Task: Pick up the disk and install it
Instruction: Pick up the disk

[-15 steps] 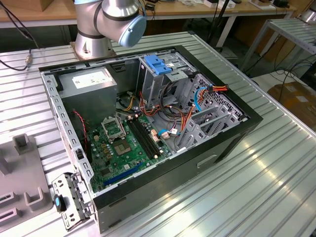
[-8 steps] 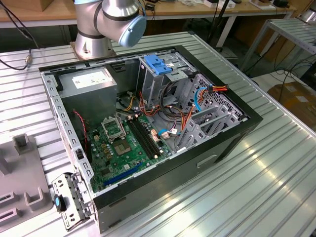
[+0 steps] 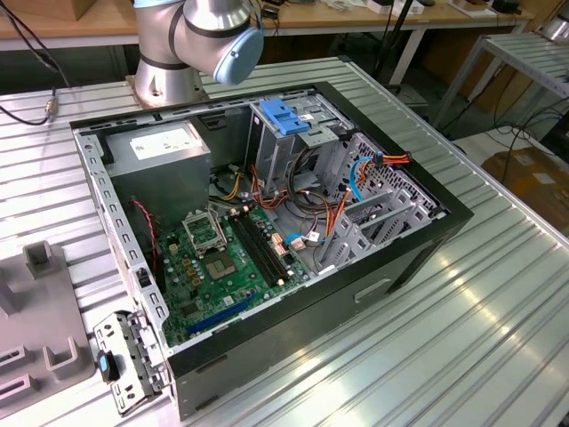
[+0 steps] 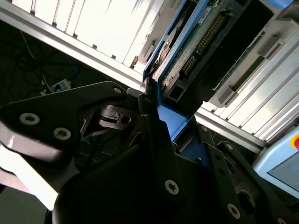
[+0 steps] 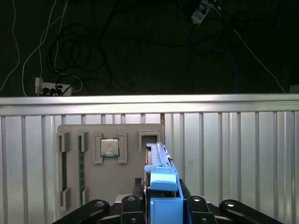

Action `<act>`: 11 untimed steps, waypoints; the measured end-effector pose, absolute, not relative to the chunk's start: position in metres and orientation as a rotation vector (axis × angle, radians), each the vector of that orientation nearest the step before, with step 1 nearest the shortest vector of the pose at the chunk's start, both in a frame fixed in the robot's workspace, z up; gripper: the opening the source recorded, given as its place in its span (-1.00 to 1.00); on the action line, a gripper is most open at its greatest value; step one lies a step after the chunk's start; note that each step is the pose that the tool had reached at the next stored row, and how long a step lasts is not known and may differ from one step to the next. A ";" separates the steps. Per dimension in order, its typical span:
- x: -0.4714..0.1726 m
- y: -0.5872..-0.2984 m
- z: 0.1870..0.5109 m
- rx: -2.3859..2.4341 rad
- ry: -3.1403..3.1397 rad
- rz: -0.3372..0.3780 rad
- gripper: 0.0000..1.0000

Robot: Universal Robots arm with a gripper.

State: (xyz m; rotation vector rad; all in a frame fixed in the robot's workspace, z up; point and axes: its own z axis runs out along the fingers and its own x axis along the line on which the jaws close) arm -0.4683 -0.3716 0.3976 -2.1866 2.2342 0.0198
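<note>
**Disk held on edge in the gripper, by the fixture tray**

The disk (image 5: 162, 183) stands on its edge in the gripper (image 5: 163, 207). The black jaws are pinched onto its blue carrier rails from either side. In the second wrist view one black finger (image 4: 154, 130) lies against the blue rail. The disk's green circuit board shows there, with a row of connector pins and a small white sticker whose print is too small to read.

In the first wrist view a grey fixture tray (image 5: 107, 186) lies just beyond the disk on the ribbed metal table (image 5: 233, 154). Whether the disk touches the tray cannot be told. A square processor chip (image 5: 110, 147) sits in one tray pocket, and a narrow green memory stick (image 5: 81, 165) sits in a slot near it. Past the table's far edge, a white power strip (image 5: 49, 86) and loose cables lie on the dark floor.

In the exterior view an open computer case (image 3: 391, 267) lies on the table, near the arm (image 3: 200, 36). Inside the case:
- A bare blue bracket (image 3: 276, 116) tops the drive cage on the far side.
- A grey power supply (image 3: 164, 151) fills the far corner toward the exterior view's left. It has a white label with dark print too small to read.
- A green motherboard (image 3: 213, 267) covers the case floor.
</note>
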 end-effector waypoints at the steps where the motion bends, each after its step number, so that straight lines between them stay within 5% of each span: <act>1: -0.468 -0.372 0.398 -2.187 2.234 0.020 -0.26; 11: -0.468 -0.372 0.402 -2.187 2.235 0.021 -0.26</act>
